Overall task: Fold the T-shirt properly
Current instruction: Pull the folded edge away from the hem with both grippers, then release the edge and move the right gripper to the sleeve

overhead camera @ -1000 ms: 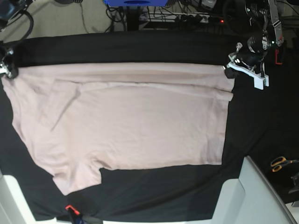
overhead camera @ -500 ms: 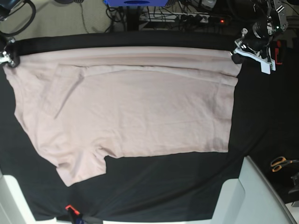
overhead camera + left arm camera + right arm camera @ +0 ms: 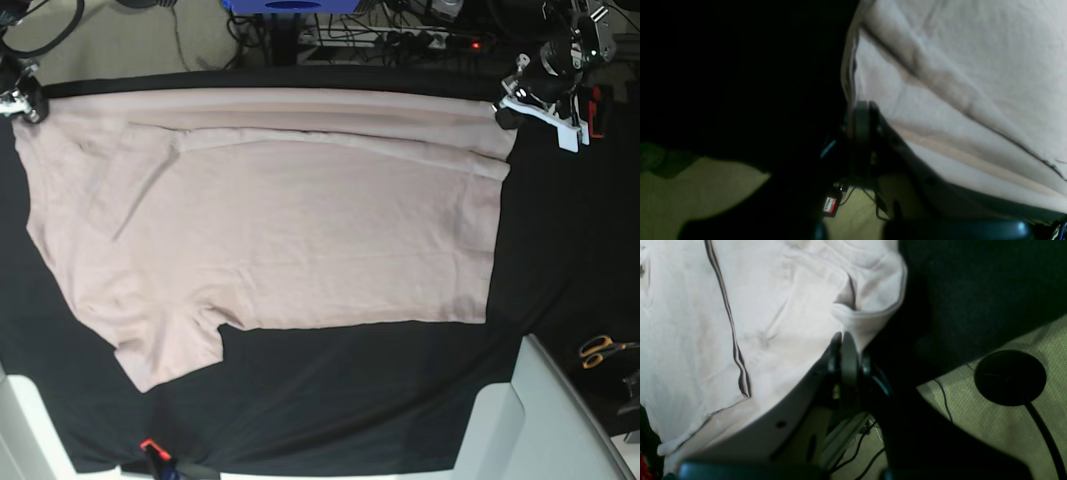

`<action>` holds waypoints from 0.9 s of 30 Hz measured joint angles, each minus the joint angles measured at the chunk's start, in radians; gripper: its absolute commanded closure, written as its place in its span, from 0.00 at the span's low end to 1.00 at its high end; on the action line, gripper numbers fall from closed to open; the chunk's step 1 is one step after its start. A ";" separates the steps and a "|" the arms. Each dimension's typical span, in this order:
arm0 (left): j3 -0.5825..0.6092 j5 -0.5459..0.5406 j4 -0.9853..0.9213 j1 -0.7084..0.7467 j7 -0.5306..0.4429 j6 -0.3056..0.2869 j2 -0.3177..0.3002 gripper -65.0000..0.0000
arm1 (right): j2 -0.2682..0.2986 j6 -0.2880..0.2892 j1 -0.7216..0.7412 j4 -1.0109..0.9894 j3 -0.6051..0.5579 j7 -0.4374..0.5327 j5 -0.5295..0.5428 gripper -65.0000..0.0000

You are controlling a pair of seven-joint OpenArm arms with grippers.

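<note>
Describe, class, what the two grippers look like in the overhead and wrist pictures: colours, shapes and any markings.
In the overhead view the left gripper has black hardware on a white angular bracket, with a small green light above it on the dark arm. The right gripper shows only as black and silver metal at the frame's edge. In both wrist views the jaws look like thin, dark, rounded blades seen edge-on. No markings can be read.

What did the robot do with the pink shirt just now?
Both grippers, left and right, pulled the T-shirt's top edge farther up the black table cloth, dragging the whole shirt along. Both stayed clamped on the shirt. The scissors stayed put.
</note>
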 measured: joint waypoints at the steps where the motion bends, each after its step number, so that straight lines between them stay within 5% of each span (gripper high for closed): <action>1: 0.000 0.001 0.000 0.007 0.001 0.000 0.002 1.00 | 0.000 0.000 0.001 0.000 0.000 0.000 0.000 1.00; 17: -0.001 -0.002 -0.014 0.011 0.000 0.001 0.005 1.00 | 0.000 0.000 0.000 0.000 0.000 0.000 0.000 0.99; 21: -0.003 -0.003 -0.073 0.009 0.000 0.002 0.005 1.00 | 0.000 -0.003 0.000 0.000 0.000 0.002 -0.003 0.73; 25: -0.011 -0.011 -0.091 0.009 -0.020 0.000 0.005 0.71 | -0.001 0.001 -0.002 0.002 0.000 0.009 0.005 0.40; 27: -0.042 -0.009 -0.094 0.004 -0.019 0.002 0.011 0.64 | -0.015 0.001 0.005 0.007 0.039 0.014 0.007 0.36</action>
